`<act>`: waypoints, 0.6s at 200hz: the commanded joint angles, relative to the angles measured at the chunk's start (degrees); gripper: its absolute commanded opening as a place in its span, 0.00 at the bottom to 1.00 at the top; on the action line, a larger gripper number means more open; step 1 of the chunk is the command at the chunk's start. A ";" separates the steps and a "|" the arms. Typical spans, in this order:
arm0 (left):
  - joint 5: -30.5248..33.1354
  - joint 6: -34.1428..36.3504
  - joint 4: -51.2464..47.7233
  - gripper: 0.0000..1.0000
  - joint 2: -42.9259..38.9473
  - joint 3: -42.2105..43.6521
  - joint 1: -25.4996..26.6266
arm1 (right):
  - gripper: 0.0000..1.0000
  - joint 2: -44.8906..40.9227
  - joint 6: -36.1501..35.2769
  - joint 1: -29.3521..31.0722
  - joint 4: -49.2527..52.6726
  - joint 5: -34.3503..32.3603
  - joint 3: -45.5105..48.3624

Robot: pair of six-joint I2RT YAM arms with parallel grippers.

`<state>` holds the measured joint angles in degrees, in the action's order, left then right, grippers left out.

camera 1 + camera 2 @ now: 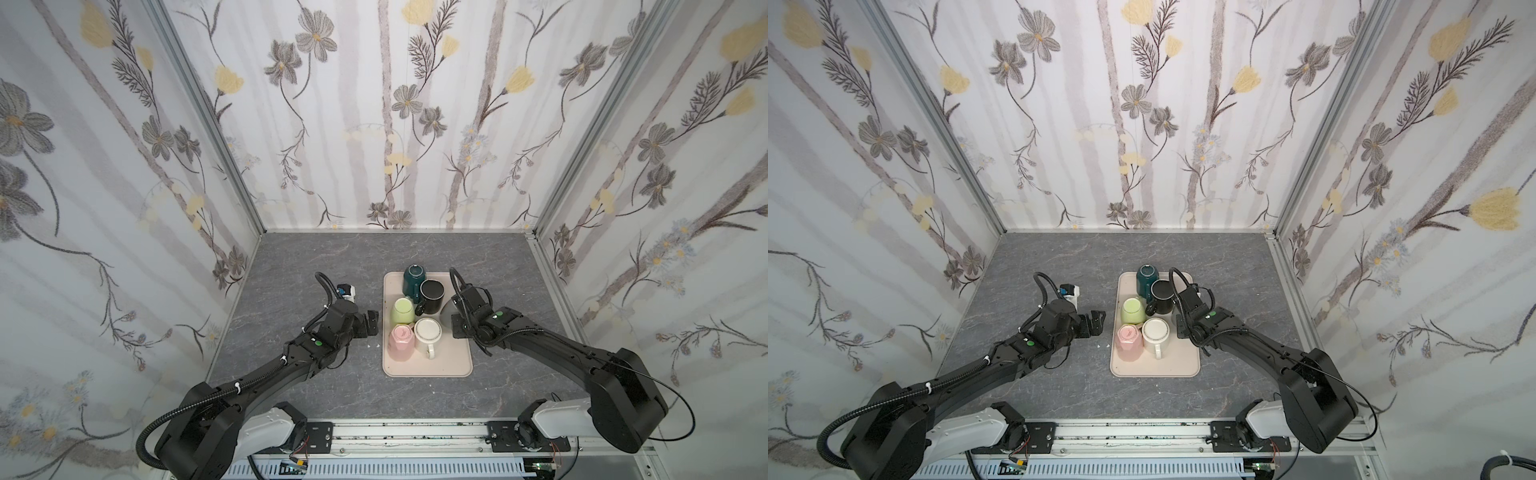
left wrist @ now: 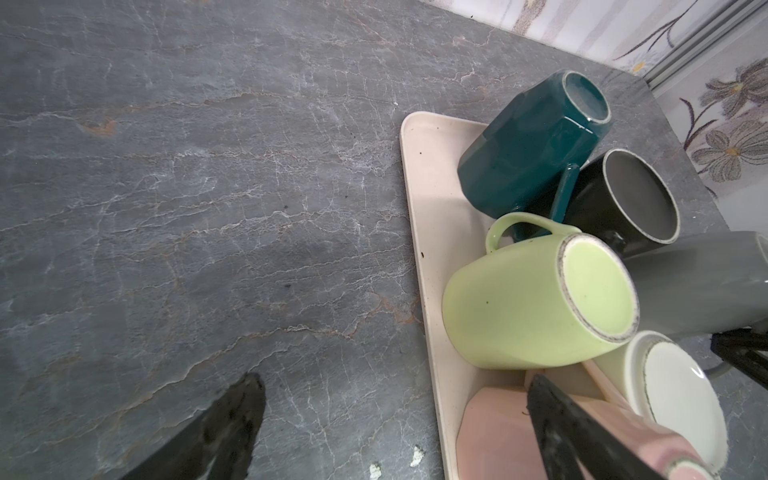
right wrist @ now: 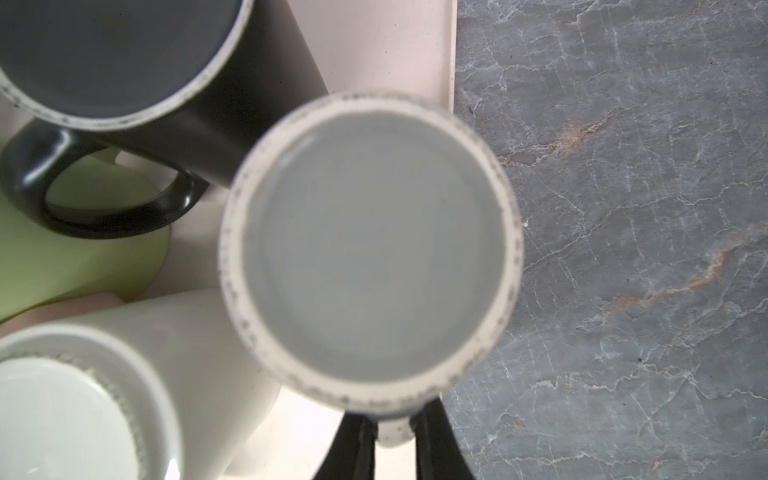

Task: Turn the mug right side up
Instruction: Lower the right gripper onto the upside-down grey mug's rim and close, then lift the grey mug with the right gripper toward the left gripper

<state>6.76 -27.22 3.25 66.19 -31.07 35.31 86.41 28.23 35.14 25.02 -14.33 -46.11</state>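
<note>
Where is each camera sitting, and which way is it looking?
Top views: high above the robot's base, looking down at the tray of mugs; left arm and right arm show.
Left wrist: beside the tray, looking across at the green mug; the left gripper, open, shows its fingers.
Right wrist: right above the grey mug, facing its upturned base; the right gripper pinches its handle.
Shared: both wrist views show the black mug and white mug.

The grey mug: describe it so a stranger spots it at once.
Find the beige tray on the grey table. At its right edge, beside the black mug, is the grey mug, base up. No other mug there is grey, and the jaws of the right gripper are shut on its handle.
</note>
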 commanded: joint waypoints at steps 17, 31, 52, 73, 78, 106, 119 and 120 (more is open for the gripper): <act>-0.44 -0.99 1.80 1.00 -0.19 0.04 0.00 | 0.00 -3.13 0.60 -0.54 -4.79 1.37 1.76; -0.44 -1.03 1.79 1.00 -0.19 0.09 -0.05 | 0.00 -4.49 0.62 -0.83 -5.94 2.90 2.57; -0.44 -1.07 1.94 1.00 -0.14 0.13 -0.02 | 0.00 -6.79 0.65 -1.12 -7.43 4.88 3.66; -0.52 -1.15 1.94 1.00 -0.10 0.13 -0.01 | 0.00 -10.03 0.77 -1.24 -9.75 6.42 5.78; -0.57 -1.17 1.99 1.00 -0.10 0.13 -0.01 | 0.00 -10.84 0.81 -1.29 -10.44 6.81 6.27; -0.61 -1.20 2.06 1.00 -0.03 0.13 -0.05 | 0.00 -15.14 1.24 -1.66 -14.10 9.14 8.36; -0.33 -1.32 2.02 1.00 0.07 0.13 -0.04 | 0.00 -16.83 1.94 -1.92 -15.68 9.92 9.21; -0.34 -1.33 2.02 1.00 0.07 0.13 -0.05 | 0.00 -16.90 1.97 -2.00 -15.73 9.97 9.29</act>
<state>6.13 -27.46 3.27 66.19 -31.07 35.31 71.77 29.10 33.43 17.87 -6.44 -37.71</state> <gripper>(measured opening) 0.997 0.149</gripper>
